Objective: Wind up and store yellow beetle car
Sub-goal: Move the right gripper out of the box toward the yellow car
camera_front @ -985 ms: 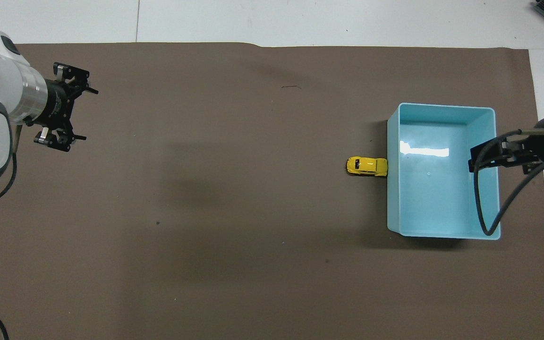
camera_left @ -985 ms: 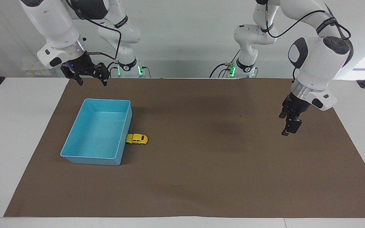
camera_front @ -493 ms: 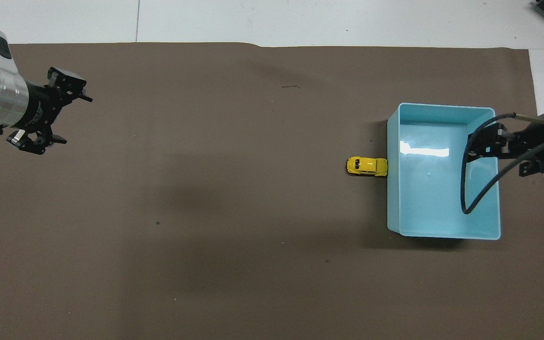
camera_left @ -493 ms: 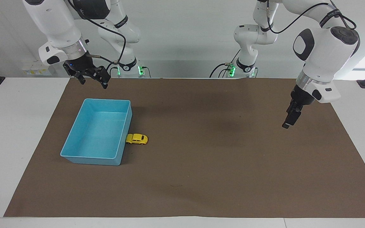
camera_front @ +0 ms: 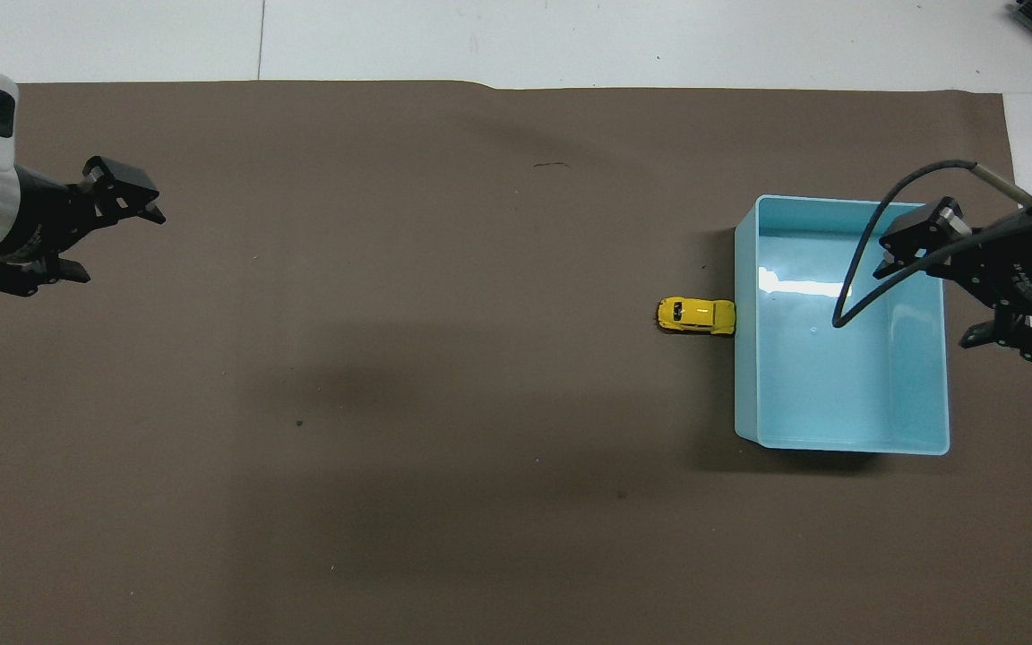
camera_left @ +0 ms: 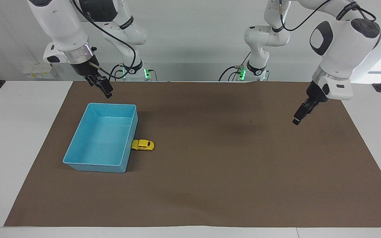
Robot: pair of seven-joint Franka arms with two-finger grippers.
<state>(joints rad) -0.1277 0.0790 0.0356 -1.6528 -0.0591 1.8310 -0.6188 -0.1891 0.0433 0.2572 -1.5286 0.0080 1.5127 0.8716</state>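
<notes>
While touching tray (camera_left: 78, 142), yellow beetle car (camera_left: 142, 145) lies crosswise.

No legible text, labels or numbers; markings on arm bands too small to read.

A brown mat (camera_left: 230, 172) covers the white table (camera_left: 8, 138) before a pale wall (camera_left: 190, 36).

Both arms have turned at the wrist. The right gripper (camera_left: 103, 87), formerly broadside near the blue tray (camera_left: 78, 145), now shows edge-on. The left gripper (camera_left: 300, 115) has lifted higher above the brown mat (camera_left: 230, 172).
</notes>
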